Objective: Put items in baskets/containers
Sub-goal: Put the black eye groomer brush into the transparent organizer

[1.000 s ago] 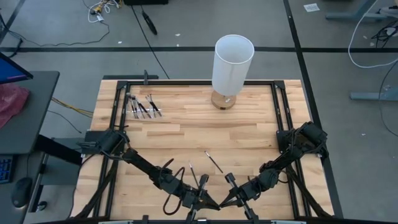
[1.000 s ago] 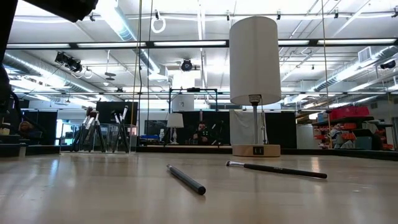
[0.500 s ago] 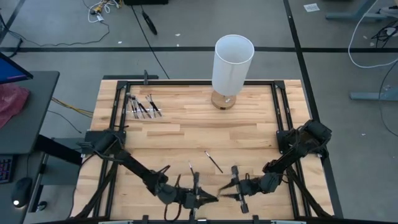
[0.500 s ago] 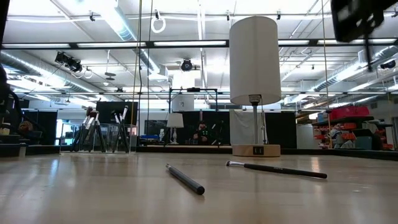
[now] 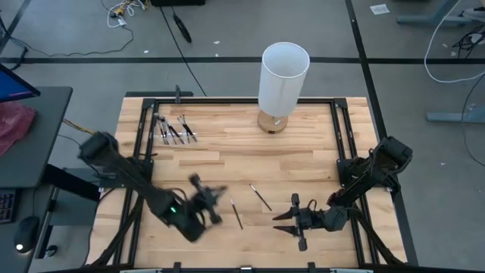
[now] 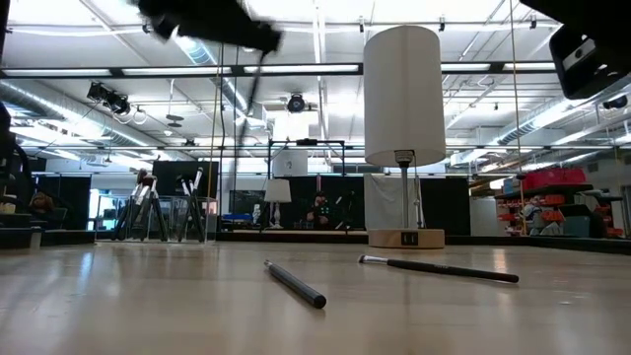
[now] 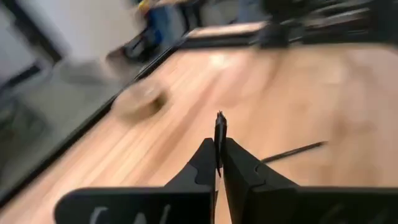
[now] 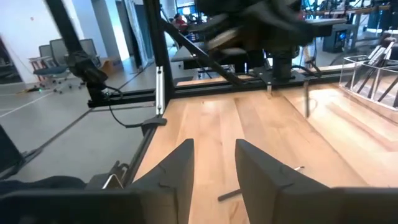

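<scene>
I hold one thin black brush (image 7: 219, 140) pinched upright between my left fingers (image 7: 202, 168), its tip poking out above them. Two more brushes lie flat and apart on the wood near the front, one (image 5: 236, 214) just left of the other (image 5: 261, 197). The clear box (image 5: 171, 129) sits at the far left corner with several brushes in it.

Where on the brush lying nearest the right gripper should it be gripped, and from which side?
Mid-handle of the brush, from straight above, the right gripper's jaws across the shaft: it lies flat and diagonal on the table, thin, with bare wood on both sides.
</scene>
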You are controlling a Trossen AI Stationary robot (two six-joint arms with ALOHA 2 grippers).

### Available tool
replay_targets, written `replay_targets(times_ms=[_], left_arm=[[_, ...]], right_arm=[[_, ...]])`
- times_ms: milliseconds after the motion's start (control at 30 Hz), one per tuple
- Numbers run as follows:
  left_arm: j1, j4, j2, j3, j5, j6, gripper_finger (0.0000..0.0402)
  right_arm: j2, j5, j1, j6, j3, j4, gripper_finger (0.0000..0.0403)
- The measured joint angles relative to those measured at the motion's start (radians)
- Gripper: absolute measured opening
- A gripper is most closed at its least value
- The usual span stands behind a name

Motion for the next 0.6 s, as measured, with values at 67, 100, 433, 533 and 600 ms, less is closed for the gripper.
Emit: replay_targets(times_ms=[67, 100, 433, 533, 600], left_arm=[[0.018, -0.16, -0.091, -0.066, -0.014, -0.185, 0.0009], [0.03, -0.239, -0.137, -0.099, -0.024, -0.278, 0.0009], [0.318, -0.828, -0.519, -0.265, -0.046, -0.741, 0.0009], [0.436, -0.932, -0.564, -0.265, -0.046, -0.748, 0.0009], [0.509, -0.984, -0.579, -0.265, -0.046, -0.752, 0.0009]], right_arm=[[0.001, 0.0, 0.0, 0.001, 0.0, -0.001, 0.0114], [0.001, 0.0, 0.0, 0.0, 0.0, -0.004, 0.0113], [0.001, -0.004, -0.019, 0.002, 0.0, -0.005, 0.0101], [0.001, -0.004, -0.024, 0.004, 0.0, -0.004, 0.01], [0.001, -0.004, -0.024, 0.004, 0.0, -0.004, 0.01]])
